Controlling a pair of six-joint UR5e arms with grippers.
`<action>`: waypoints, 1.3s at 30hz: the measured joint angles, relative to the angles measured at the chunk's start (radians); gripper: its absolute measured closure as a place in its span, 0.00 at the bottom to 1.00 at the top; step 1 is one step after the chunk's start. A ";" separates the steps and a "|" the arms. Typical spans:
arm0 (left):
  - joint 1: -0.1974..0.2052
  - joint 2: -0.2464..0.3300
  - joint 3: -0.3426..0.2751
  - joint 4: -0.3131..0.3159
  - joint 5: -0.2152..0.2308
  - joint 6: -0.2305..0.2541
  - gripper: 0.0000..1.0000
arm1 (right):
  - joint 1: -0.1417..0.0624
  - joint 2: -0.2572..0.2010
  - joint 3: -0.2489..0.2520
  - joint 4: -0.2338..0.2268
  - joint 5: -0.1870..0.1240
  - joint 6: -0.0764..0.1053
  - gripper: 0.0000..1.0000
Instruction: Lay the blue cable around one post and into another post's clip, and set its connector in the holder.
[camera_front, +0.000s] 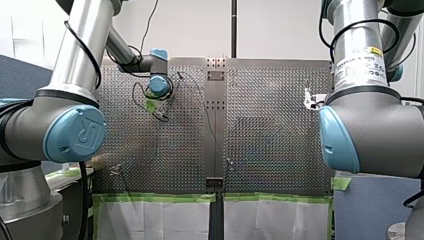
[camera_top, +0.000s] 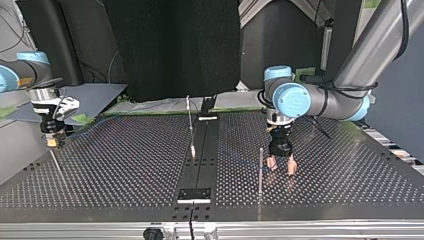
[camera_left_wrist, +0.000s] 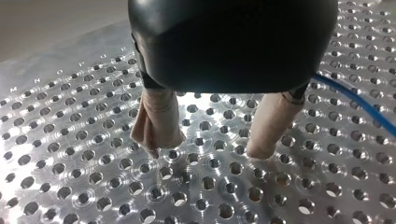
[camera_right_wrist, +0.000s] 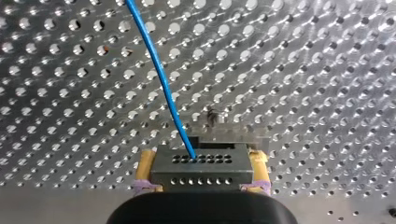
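Right gripper (camera_right_wrist: 201, 158) is clamping the grey perforated metal connector (camera_right_wrist: 201, 171), thin blue cable (camera_right_wrist: 159, 70) trailing; left gripper (camera_left_wrist: 208, 149) is hovering spread, empty. Routing and seating seemingly all remaining.

Two tools, my left (camera_left_wrist: 208, 149) and my right (camera_top: 53, 142), one blue cable (camera_right_wrist: 159, 70), one connector (camera_right_wrist: 201, 161), four upright posts (camera_top: 260, 170) (camera_top: 190, 125)

The perforated table (camera_left_wrist: 70, 154) is bright, glossy metal; the blue cable (camera_right_wrist: 159, 74) looks like smooth plastic; the connector (camera_right_wrist: 201, 169) is matt grey metal; the fingers (camera_left_wrist: 156, 116) of my left gripper (camera_left_wrist: 208, 150) wear wrinkled, cloth-like beige wrap.
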 joint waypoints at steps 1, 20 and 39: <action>0.000 0.000 0.000 0.000 0.000 0.000 0.00 | 0.000 0.000 0.000 -0.007 -0.001 0.003 1.00; -0.001 0.000 0.000 -0.001 0.000 0.009 0.00 | 0.003 0.001 -0.014 -0.017 -0.016 0.010 1.00; -0.003 0.000 0.000 -0.003 0.000 0.017 0.00 | 0.002 -0.002 -0.018 0.004 -0.012 0.010 1.00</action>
